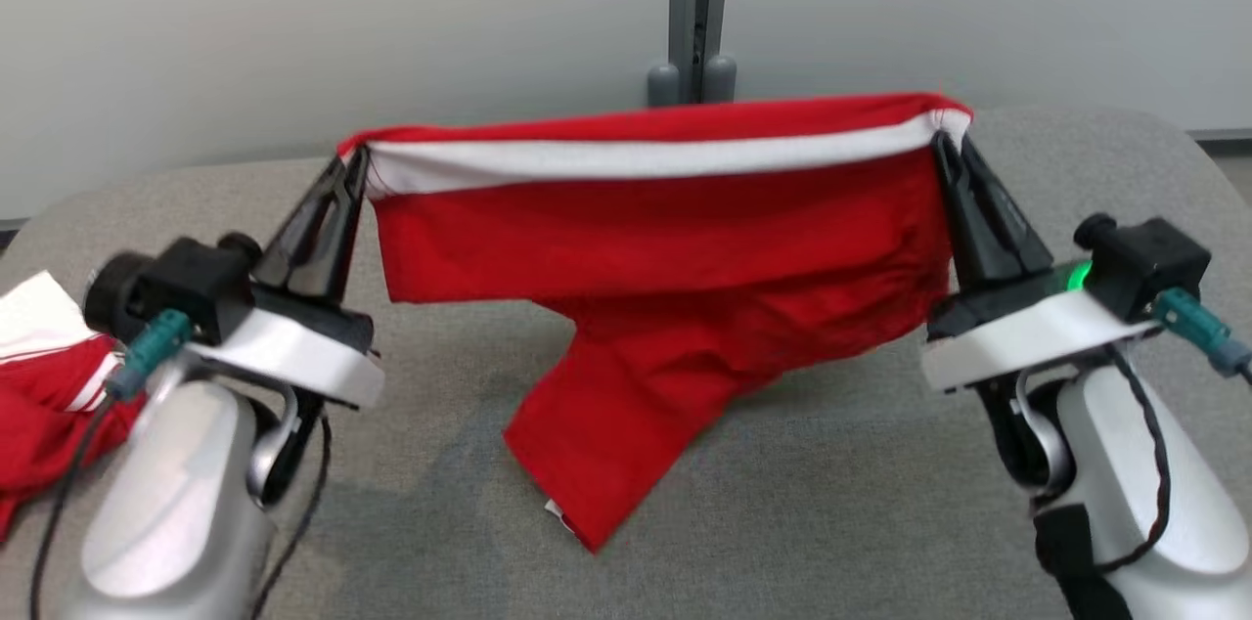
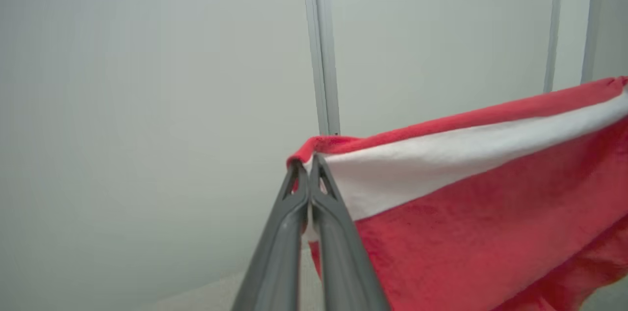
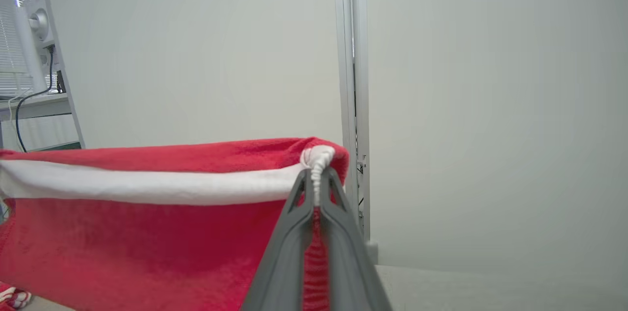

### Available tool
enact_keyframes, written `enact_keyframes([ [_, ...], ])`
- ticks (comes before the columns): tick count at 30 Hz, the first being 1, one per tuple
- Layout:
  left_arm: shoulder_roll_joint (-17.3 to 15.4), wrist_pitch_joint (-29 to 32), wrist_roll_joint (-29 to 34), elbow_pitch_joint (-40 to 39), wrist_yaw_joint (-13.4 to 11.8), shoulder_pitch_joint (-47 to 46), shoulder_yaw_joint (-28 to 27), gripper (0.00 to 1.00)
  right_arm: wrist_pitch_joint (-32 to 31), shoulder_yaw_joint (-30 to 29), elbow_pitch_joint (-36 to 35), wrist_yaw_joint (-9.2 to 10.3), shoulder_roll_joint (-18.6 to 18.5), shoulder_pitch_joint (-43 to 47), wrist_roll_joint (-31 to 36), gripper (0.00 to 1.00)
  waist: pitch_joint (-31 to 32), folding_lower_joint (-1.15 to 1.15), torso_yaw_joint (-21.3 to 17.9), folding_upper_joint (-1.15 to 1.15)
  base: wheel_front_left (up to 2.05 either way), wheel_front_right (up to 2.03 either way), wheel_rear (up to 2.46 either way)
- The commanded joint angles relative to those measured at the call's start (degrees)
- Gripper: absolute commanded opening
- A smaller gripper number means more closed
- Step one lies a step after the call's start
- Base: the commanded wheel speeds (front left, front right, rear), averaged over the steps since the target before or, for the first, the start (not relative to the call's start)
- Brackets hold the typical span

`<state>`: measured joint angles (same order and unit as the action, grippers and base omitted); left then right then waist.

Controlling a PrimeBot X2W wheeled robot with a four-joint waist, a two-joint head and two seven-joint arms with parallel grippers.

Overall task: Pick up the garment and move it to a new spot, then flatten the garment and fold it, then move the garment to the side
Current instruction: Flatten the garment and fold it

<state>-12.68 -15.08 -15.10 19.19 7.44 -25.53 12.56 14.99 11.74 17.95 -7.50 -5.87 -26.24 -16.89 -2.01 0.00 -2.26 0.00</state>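
The red garment [image 1: 665,239] hung in the air above the grey counter [image 1: 880,503], stretched between the two grippers, and much of it could not be read. Its rear layer was hidden behind the front one, its lower right part was bunched into folds beside the right gripper [image 1: 947,146], and in each wrist view the cloth ran off the edge of the frame. Whether it was a pair of shorts or some other piece could not be told. Both arms were cut off by the bottom of the head view. A second red and white cloth [image 1: 49,385] lay at the counter's left, cut by the frame and partly covered by the left arm. The garment's long axis ran left to right across the head view, its top edge with the white band [image 1: 636,155] pulled nearly straight and a little higher at the right end. One flap slanted down and to the left, its tip resting on the counter. The left gripper [image 1: 350,165] was pinched on the top left corner and the right gripper on the top right corner, each with fingers pressed together on the cloth. A grey post [image 1: 696,4] stood behind against the pale wall.
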Motion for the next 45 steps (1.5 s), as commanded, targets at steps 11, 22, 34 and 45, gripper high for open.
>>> enact_keyframes([
  [11,-6.78,-0.08,1.56,3.95,0.02,-17.99,2.83,0.00,0.28,2.57,3.21,0.02,-2.73,-16.18,-1.91,0.00,-1.17,0.00,2.05,0.00,0.00,0.00,0.00],
  [22,-5.76,-0.08,5.64,10.43,-1.71,-39.96,2.29,0.00,0.29,1.44,11.11,0.02,-2.61,-40.04,3.33,0.00,-18.96,0.00,4.51,0.00,0.00,0.00,0.00],
  [34,1.48,-0.08,5.84,12.80,-2.38,-40.52,-0.24,0.00,0.29,1.26,16.86,0.02,-4.74,-44.37,9.82,0.00,-28.01,0.00,7.38,0.00,0.00,0.00,0.00],
  [45,7.28,-0.13,5.55,12.10,-1.10,-14.18,-4.70,0.00,0.29,6.97,9.81,0.02,-7.81,-16.72,3.10,0.00,-22.85,0.00,5.77,0.00,0.00,0.00,0.00],
])
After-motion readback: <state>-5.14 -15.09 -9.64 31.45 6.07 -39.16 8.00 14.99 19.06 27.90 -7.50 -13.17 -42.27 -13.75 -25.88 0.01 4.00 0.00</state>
